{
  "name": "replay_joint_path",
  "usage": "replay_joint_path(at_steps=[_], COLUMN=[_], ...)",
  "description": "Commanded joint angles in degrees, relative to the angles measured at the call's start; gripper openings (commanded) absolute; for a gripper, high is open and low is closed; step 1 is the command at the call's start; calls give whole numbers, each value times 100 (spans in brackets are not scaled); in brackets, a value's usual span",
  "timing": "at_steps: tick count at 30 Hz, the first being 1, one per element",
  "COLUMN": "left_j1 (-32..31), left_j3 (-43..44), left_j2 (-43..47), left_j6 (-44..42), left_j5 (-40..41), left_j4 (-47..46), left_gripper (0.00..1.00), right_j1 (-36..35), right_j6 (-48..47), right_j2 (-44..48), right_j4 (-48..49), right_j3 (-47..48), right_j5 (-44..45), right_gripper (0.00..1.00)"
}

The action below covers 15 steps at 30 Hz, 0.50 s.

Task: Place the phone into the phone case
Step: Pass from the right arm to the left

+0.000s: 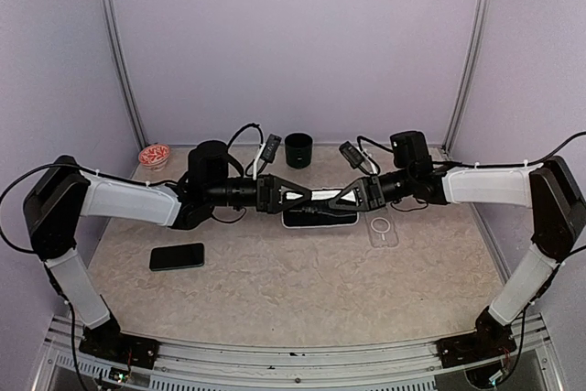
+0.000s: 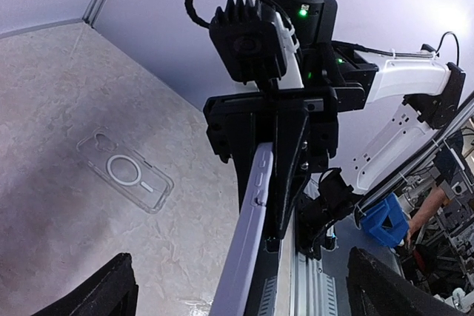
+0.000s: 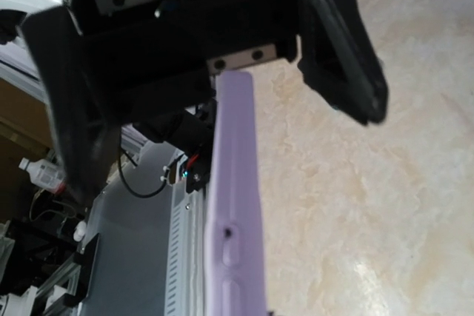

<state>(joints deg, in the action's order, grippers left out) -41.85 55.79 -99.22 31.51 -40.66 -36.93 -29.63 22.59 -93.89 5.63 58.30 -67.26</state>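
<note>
A lilac phone case (image 1: 319,220) hangs just above the table's middle, between the two arms. My right gripper (image 1: 334,200) is shut on one end of it, and the left wrist view shows its black fingers (image 2: 275,183) clamped on the case's edge (image 2: 248,242). My left gripper (image 1: 307,197) is open, its fingers (image 2: 104,290) spread wide on either side of the case without touching it. The right wrist view shows the case edge-on (image 3: 233,205). A black phone (image 1: 177,255) lies flat on the table at front left. I cannot tell whether anything sits inside the lilac case.
A clear case (image 1: 385,231) with a ring on its back lies flat right of centre, also in the left wrist view (image 2: 126,172). A black cup (image 1: 298,149) stands at the back. A small red-and-white bowl (image 1: 153,155) sits at back left.
</note>
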Motion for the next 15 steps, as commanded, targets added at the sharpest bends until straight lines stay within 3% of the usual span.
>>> replay_joint_path(at_steps=[1,8,10,15], left_j1=[-54,-131,-131,-122], left_j3=[133,81,89,129], left_j2=[-208,-211,-212,-227], left_j6=[-94,-85,-77,-41], left_j5=[-44,-86,-82,-104], left_j4=[111,85,73,33], left_gripper=[92,88,79,44], right_j1=[-69,-75,-78,-78], right_j6=[260,511,520,423], right_j2=[96,90,77,65], right_j4=[575,856,852,702], right_j3=[173,203,229,249], right_j5=[-126,-129,-127,-119], right_gripper=[2,2,2,2])
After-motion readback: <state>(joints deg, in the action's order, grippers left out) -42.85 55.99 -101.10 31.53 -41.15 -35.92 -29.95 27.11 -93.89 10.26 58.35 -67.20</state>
